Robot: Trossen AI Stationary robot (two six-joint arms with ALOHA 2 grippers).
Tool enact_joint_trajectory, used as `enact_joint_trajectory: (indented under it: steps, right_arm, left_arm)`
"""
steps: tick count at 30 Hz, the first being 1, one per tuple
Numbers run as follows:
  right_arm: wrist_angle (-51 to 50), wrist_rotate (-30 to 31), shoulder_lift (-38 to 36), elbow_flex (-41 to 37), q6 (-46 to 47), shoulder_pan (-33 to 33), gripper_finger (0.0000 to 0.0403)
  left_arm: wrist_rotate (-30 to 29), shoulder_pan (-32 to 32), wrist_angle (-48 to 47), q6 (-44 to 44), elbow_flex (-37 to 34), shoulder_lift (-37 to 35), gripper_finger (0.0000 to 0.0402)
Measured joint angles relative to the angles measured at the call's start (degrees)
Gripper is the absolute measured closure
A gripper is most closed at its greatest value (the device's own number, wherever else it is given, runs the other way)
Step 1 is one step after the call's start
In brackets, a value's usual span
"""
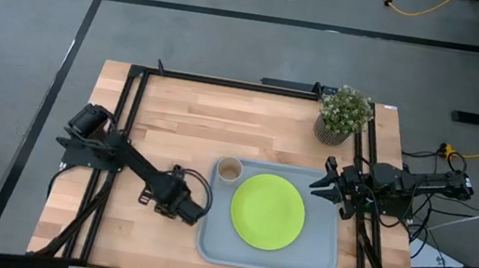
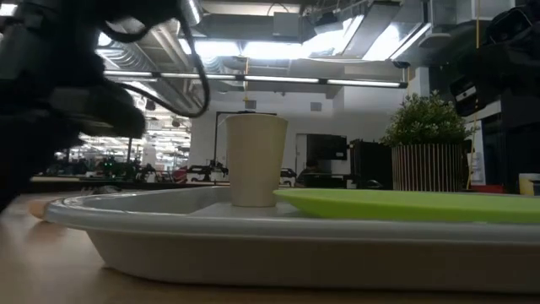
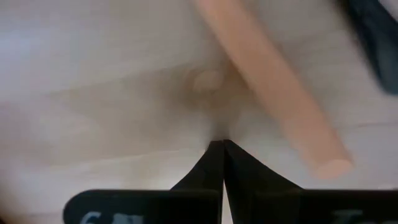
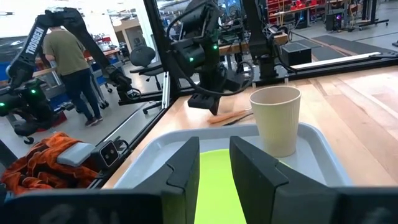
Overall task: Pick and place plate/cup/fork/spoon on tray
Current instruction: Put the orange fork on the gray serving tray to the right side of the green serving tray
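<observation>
The lime-green plate [image 1: 268,211] lies flat on the grey-blue tray [image 1: 215,243]. The tan cup [image 1: 229,168] stands upright in the tray's far left corner. The fork's orange handle [image 3: 273,93] lies on the wood just left of the tray, with the spoon's thin dark handle [image 4: 244,114] beside it; both are hidden under my left gripper in the high view. My left gripper [image 3: 222,144] is shut, points down at bare wood and stands right beside the fork's handle. My right gripper [image 4: 214,168] is open and empty at the tray's far right corner.
A potted green plant [image 1: 344,114] stands at the table's far right corner. A black frame [image 1: 128,128] runs along the table's left, far and right sides. Bare wood lies on the far side of the tray. A person [image 4: 68,56] stands in the room beyond the table.
</observation>
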Motion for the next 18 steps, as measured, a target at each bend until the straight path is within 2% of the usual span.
enact_joint_trajectory:
  steps: [10,18]
  right_arm:
    - [0.06,-0.42,0.11,0.0,0.07,0.0,0.0309]
    - [0.08,-0.44,0.11,0.0,0.07,0.0,0.0309]
  left_arm:
    - [-4.16,7.57,-0.95,11.19,0.06,0.05,0.0401]
    - [-8.88,11.07,-3.19,16.71,0.11,0.02,0.0401]
